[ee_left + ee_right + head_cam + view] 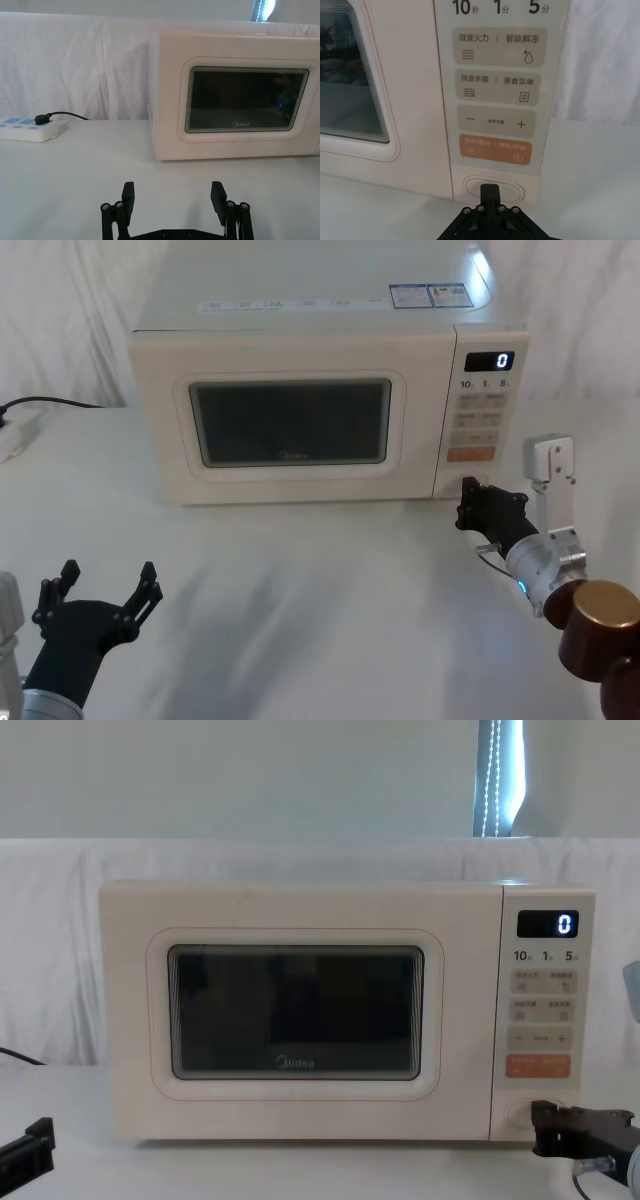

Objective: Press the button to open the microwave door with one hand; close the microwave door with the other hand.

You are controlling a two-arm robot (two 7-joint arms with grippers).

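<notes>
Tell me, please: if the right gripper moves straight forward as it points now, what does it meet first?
Most likely the button: the shut right gripper points at its middle, just below the orange key. Whether it already touches cannot be judged.

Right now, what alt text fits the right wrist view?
The right pincer, fingers shut, points at the button at the foot of the control panel, under the orange key. The microwave door looks closed.
</notes>
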